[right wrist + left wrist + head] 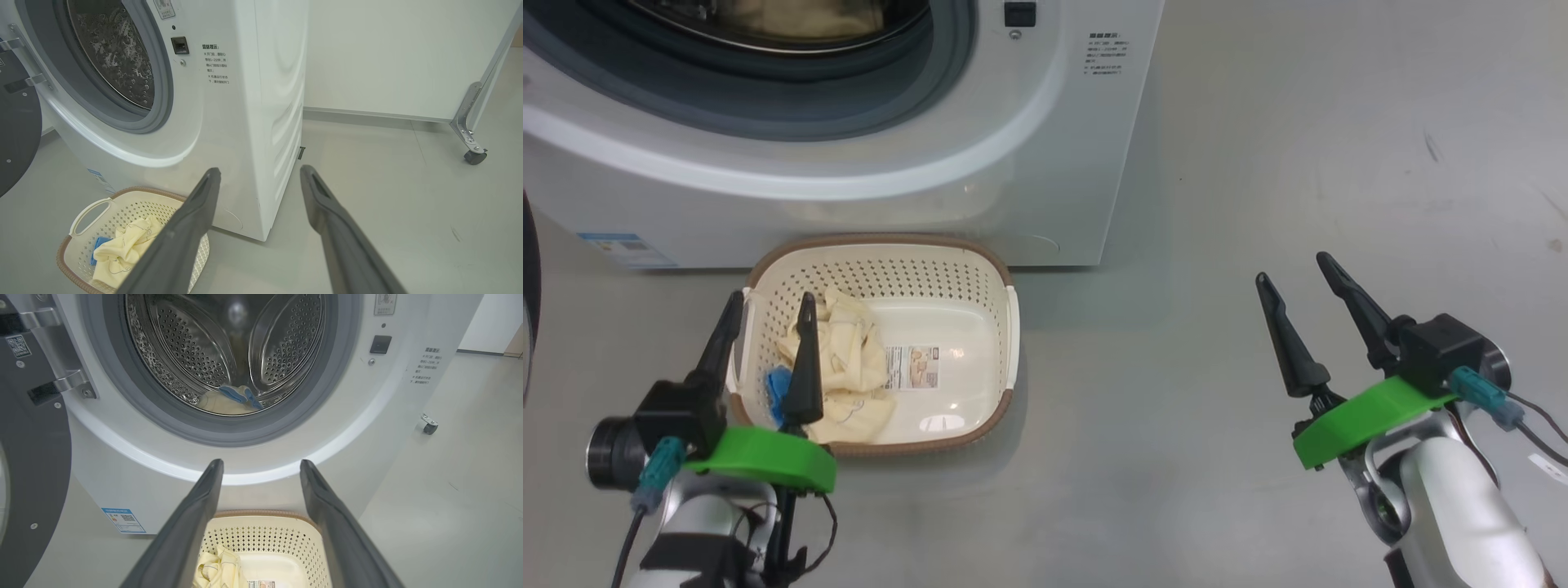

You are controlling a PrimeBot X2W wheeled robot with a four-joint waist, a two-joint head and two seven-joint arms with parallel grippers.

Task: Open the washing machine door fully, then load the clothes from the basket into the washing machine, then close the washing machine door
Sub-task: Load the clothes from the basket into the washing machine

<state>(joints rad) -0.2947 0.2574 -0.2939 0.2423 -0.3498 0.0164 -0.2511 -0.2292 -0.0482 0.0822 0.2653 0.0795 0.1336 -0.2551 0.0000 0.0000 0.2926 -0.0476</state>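
Observation:
The white washing machine (1013, 180) stands at the top of the head view with its round black door (32, 457) swung open to the left. A cream and blue piece of the clothes (229, 402) lies in the steel drum. On the floor in front sits the cream basket (890, 241), and more cream-yellow clothes (841, 359) with a blue part lie in its left half. My left gripper (772, 300) hovers open over the basket's left side, nothing between its fingers. My right gripper (1293, 269) stands open and empty over bare floor, well right of the basket.
Grey floor (1339, 163) stretches to the right of the machine. In the right wrist view a white panel stands on a metal foot with a caster (474, 156) at the far right. A white wall runs behind it.

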